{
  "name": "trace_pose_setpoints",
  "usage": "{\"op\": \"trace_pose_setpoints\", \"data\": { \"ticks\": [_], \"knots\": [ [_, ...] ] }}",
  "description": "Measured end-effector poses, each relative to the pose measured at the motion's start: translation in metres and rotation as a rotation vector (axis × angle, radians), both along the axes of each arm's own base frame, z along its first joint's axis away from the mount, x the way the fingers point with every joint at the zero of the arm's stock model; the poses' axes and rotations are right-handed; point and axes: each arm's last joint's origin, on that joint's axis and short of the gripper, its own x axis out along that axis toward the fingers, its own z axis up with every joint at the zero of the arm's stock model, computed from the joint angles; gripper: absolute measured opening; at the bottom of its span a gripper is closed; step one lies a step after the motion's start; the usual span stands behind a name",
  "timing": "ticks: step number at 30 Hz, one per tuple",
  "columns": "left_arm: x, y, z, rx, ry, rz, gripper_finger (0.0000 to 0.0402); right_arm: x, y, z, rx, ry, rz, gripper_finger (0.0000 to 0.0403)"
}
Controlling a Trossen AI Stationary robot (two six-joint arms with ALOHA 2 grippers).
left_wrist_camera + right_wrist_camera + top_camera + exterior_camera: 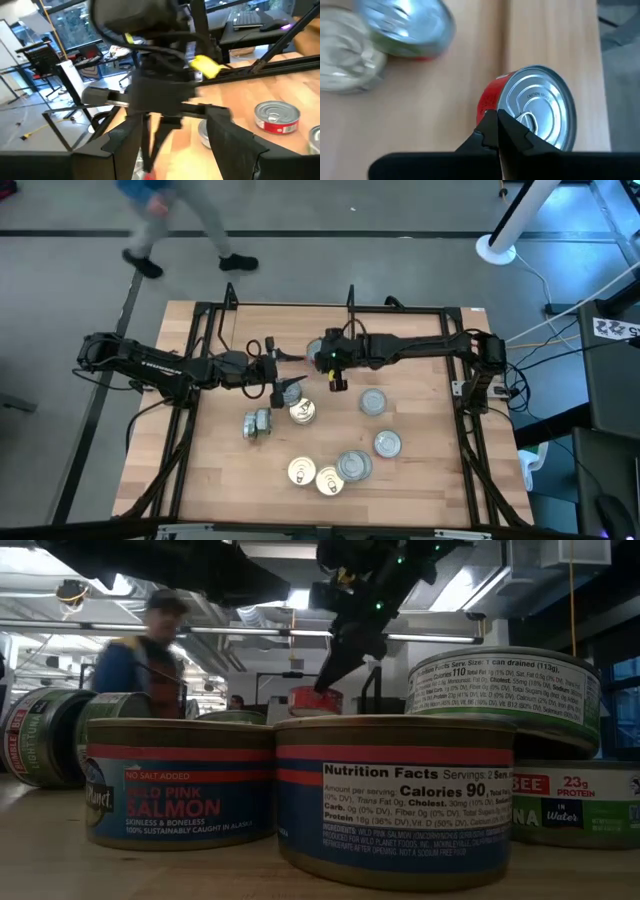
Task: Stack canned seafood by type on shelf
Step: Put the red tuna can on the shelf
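1. My right jaws (496,131) are pressed shut on the pull tab of a red-sided tin (532,112), above the bench (420,480).
2. My left jaws (172,145) gape, holding nothing, near the shelf (290,315).

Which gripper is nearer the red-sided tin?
Right. The shut right gripper holds the red-sided tin by its pull tab; the left gripper is off to the side, not touching it.

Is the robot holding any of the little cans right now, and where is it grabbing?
Yes. The right gripper is shut on the pull tab of a red-sided can, not around it. The left gripper is open, holding nothing.
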Motion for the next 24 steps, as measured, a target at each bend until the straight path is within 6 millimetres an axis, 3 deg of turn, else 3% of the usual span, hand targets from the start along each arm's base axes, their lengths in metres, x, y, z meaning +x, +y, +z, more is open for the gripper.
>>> {"op": "trace_pose_setpoints", "data": {
  "ticks": [8, 16, 24],
  "knots": [
    [0.000, 0.000, 0.000, 0.004, 0.000, 0.009, 0.0219, -0.007, -0.043, 0.001, -0.011, -0.019, -0.088, 0.0000],
    [0.000, 0.000, 0.000, 0.002, 0.000, 0.009, 0.0219, -0.009, -0.071, 0.007, -0.049, -0.093, -0.133, 0.0000],
    [0.000, 0.000, 0.000, 0.002, 0.000, 0.009, 0.0219, -0.007, -0.096, -0.021, -0.039, -0.040, -0.189, 0.0000]
  ]
}}
